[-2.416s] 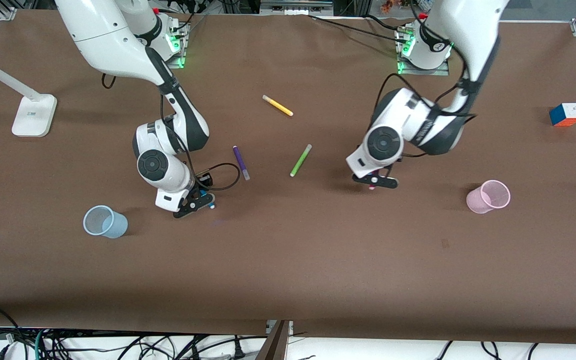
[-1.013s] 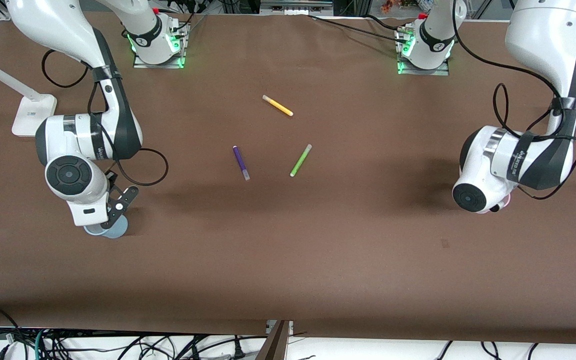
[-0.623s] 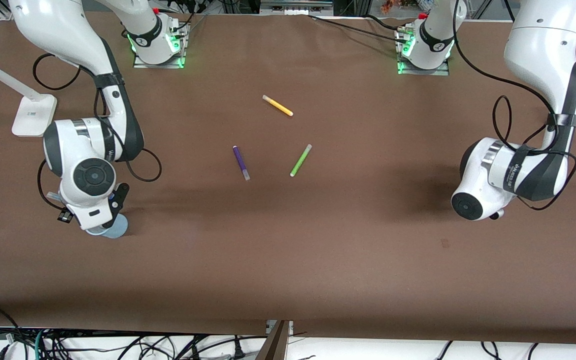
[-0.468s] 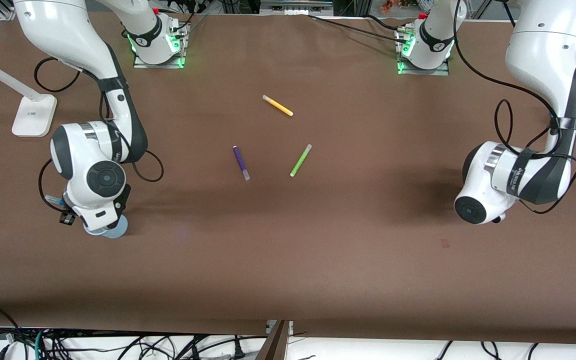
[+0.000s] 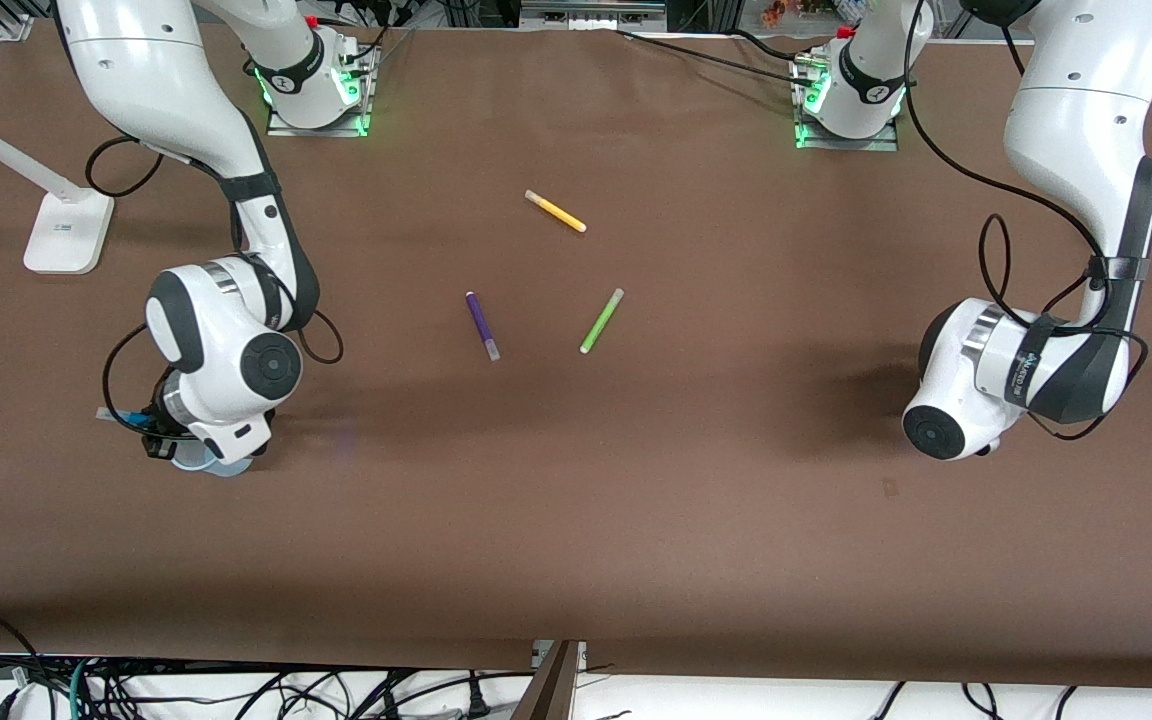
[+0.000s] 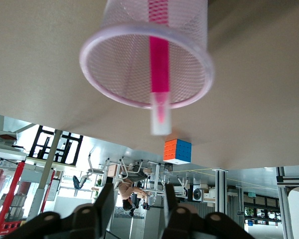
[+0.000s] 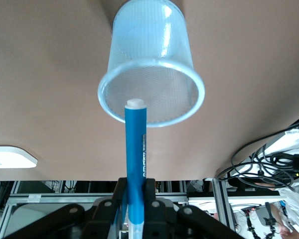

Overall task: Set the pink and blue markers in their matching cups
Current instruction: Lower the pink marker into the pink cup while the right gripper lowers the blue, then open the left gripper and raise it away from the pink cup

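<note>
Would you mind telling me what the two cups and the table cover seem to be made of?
Pink cup: probably thin translucent plastic; a fine mesh texture shows on its wall, the rim is rolled, and the pink marker shows through. Blue cup: seemingly the same, pale and see-through with a meshed look. Table cover: matte brown sheet, perhaps paper or felt; no glare.

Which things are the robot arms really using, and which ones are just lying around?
Being used:
- pink marker, dropping into the pink cup below the open left pincer
- blue marker, held by the right pincer above the blue cup

Just lying around:
- purple marker
- green marker
- yellow marker
- puzzle cube
- lamp base
</note>
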You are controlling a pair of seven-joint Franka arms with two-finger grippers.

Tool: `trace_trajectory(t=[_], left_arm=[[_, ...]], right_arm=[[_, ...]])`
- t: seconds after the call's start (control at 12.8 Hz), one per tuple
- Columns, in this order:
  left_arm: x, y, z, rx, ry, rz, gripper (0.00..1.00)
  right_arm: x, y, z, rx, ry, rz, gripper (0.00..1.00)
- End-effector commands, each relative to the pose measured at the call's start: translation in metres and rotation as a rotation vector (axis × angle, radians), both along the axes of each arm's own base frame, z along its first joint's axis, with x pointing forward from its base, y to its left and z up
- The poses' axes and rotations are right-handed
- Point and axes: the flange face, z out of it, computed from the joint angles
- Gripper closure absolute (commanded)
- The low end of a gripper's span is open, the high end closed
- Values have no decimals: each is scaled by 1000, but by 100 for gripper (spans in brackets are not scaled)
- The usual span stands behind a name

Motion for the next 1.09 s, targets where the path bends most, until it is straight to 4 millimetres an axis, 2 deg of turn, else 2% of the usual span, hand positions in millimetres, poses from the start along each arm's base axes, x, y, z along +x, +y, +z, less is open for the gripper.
trace_trajectory(t=[0.0, 0.16, 0.31, 0.55, 0.78, 0.94, 1.01], left_arm=[[9, -7, 19, -13, -23, -10, 0], [12, -15, 65, -91, -100, 41, 0], [24, -34, 115, -175, -230, 107, 0], [30, -60, 192, -361, -431, 284, 0], [14, -74, 255, -532, -541, 458, 0], [3, -70, 297, -603, -636, 604, 0], [-4, -74, 323, -642, -689, 643, 0]], right_arm=[[3, 0, -6, -41, 19, 52, 100], [5, -6, -9, -52, 16, 69, 100], [5, -5, -17, -61, 24, 80, 100], [6, -2, -28, -73, 25, 96, 100], [6, -1, -38, -76, 29, 106, 100], [6, 0, -38, -77, 28, 106, 100], [5, 1, -40, -78, 31, 107, 97]])
